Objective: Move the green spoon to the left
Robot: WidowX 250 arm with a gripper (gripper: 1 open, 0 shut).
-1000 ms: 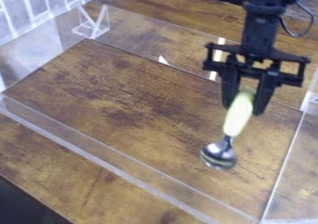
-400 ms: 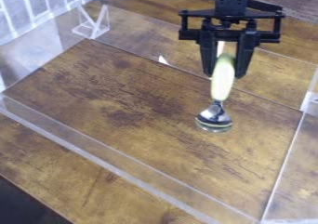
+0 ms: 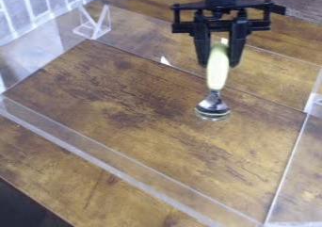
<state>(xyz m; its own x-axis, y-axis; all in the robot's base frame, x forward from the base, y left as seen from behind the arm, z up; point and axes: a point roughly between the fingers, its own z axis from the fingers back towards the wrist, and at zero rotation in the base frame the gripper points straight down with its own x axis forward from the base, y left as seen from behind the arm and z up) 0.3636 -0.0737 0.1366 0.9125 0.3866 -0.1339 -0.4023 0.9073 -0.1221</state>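
claw [image 3: 217,50]: clamped on green spoon [image 3: 217,72] | handle: thick, rounded, pale | bowl: shiny metal

Single black arm enters from top of frame, wrist vertical. Hand [image 3: 219,50] points straight down, crossbar level, both dark fingers [image 3: 201,50] hanging parallel, closed in tight on something held between them.

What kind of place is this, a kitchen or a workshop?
Probably a robot test bench, not a kitchen: a wooden table ringed by clear plastic walls, and an end effector holding a green spoon.
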